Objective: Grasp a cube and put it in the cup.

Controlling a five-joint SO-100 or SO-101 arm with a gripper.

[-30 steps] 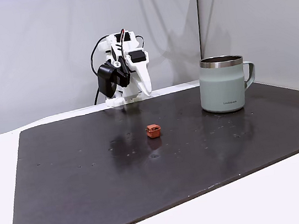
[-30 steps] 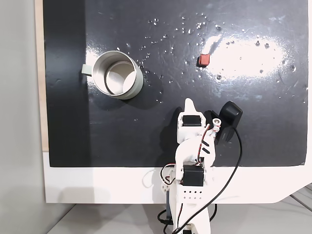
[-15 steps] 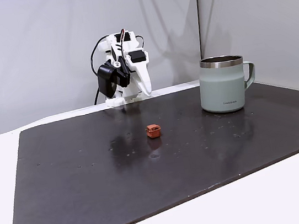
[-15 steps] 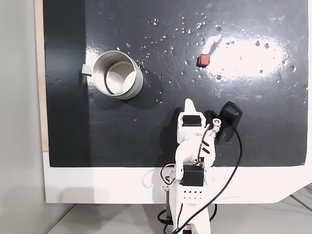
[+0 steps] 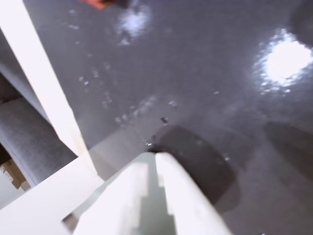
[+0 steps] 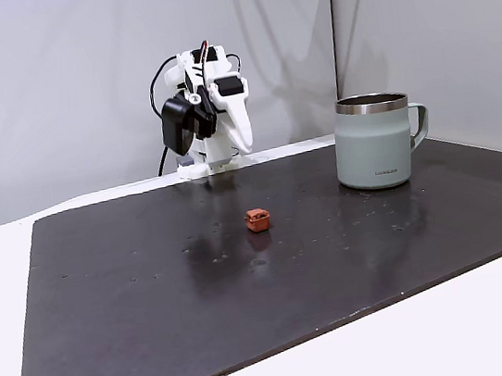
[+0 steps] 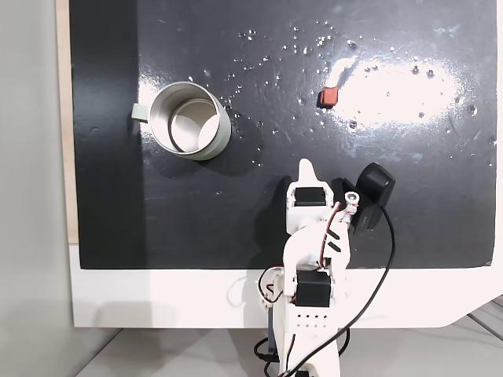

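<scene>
The cube (image 7: 327,96) lies apart from the cup (image 7: 191,122); wrist view shows the pincer (image 5: 155,157) nearly together.

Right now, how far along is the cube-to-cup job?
Nothing done yet. The cube sits on the black mat, apart from the cup, which looks empty from above. The gripper holds nothing, fingers together near the arm's base. Left: reach, grasp, carry, drop.
</scene>
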